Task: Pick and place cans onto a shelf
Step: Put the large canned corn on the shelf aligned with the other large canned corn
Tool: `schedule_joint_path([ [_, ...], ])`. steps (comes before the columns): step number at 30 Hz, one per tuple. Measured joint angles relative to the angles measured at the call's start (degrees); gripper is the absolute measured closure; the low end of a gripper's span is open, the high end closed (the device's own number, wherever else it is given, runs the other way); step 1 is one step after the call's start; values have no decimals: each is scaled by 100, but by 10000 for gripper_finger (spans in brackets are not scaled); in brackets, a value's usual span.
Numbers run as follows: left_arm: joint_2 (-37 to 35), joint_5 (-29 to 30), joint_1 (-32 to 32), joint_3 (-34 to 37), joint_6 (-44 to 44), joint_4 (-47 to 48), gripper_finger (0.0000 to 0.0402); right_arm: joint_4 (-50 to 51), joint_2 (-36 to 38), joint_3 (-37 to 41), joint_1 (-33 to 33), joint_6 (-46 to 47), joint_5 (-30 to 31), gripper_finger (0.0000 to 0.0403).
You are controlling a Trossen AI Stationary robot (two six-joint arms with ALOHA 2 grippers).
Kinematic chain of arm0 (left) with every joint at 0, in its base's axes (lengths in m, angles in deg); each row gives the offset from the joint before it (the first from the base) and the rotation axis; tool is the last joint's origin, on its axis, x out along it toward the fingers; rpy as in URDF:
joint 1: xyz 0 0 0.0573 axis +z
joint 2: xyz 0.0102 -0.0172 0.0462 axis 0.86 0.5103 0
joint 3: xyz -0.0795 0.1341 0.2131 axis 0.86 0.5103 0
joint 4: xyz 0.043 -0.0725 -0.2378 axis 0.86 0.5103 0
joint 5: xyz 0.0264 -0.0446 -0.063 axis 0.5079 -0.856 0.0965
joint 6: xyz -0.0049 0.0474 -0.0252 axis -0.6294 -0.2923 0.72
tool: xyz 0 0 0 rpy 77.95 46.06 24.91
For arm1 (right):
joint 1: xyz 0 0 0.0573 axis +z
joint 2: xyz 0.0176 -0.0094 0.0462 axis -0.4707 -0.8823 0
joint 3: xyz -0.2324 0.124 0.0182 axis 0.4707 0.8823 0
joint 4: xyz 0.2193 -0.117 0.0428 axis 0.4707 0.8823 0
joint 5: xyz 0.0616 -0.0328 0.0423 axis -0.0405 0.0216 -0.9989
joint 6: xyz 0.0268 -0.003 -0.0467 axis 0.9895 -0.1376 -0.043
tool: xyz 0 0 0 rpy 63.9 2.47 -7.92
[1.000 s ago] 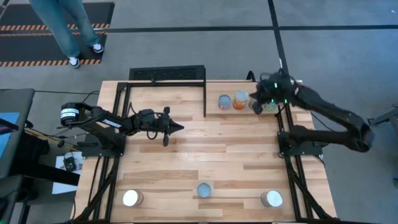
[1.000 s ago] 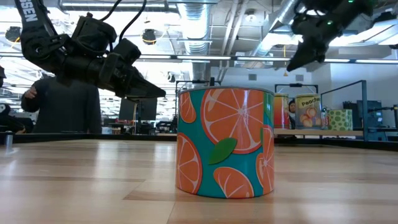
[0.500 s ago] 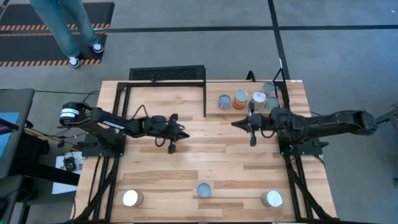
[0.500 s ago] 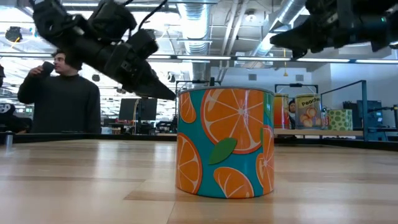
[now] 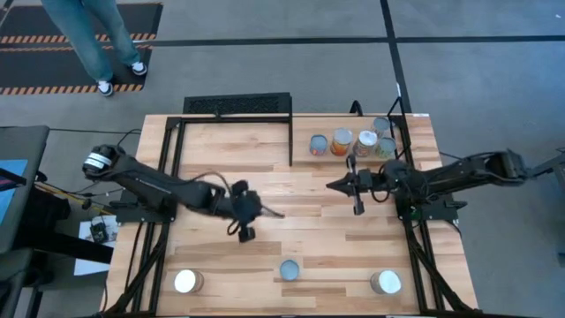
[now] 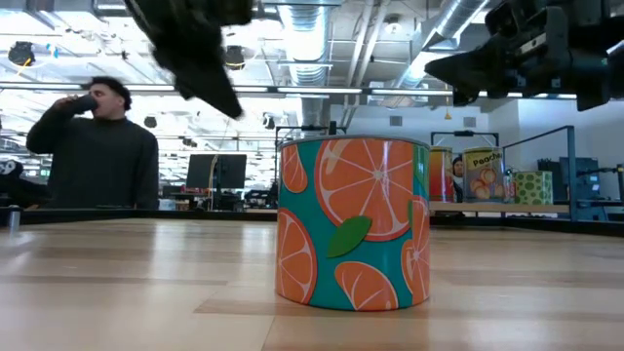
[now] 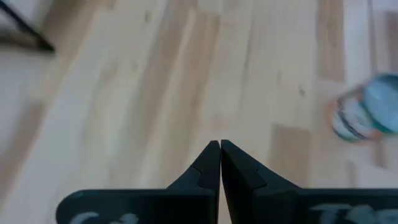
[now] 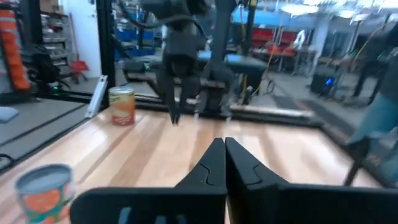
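Observation:
Several cans (image 5: 342, 141) stand upright in a group at the table's far right. Three more stand along the near edge: the left one (image 5: 187, 282), the middle one (image 5: 290, 269) with an orange-slice label (image 6: 353, 223), and the right one (image 5: 385, 282). My left gripper (image 5: 281, 215) is shut and empty over the table's middle, slanting down, with the middle can (image 7: 367, 115) off to its near side. My right gripper (image 5: 329, 186) is shut and empty, held level and pointing toward the table's left. The black shelf (image 5: 237, 104) stands at the far edge.
Black frame rails (image 5: 166, 159) run along both sides of the wooden table. A person (image 6: 93, 146) stands in the room beyond the table. Bare wood lies between the two grippers and the near row of cans.
My left gripper has swung toward the table's near edge and risen, tipping its fingers downward. My right gripper has come away from the far-right cans toward the table's middle, sinking and turning level. Both have stayed shut. No can has moved.

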Motion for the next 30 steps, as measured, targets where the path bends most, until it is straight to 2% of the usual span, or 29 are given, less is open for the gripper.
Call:
schedule_joint_path([
  [4,0,385,-836,-529,1584,1387,401,-260,-454,2,361,329,78,398],
  [7,0,446,-1479,-889,3009,2367,401,-810,-943,0,857,415,502,399],
  [11,0,500,-2329,-1291,4685,3206,401,-1643,-1663,0,1466,413,1040,396],
  [15,99,452,-3006,-1602,6088,3919,401,-2509,-2245,0,1836,391,1232,398],
  [18,288,143,-3319,-1791,6712,4249,401,-3055,-2597,-4,2022,389,1252,398],
  [21,601,-233,-3515,-2061,6956,4658,401,-3471,-2892,-23,2184,390,1509,396],
  [25,1025,-646,-3626,-2475,7239,5098,400,-3552,-3163,-157,2301,392,1707,396],
  [30,1270,-748,-3778,-2823,7788,5176,379,-3564,-3471,-431,2299,424,1700,398],
])
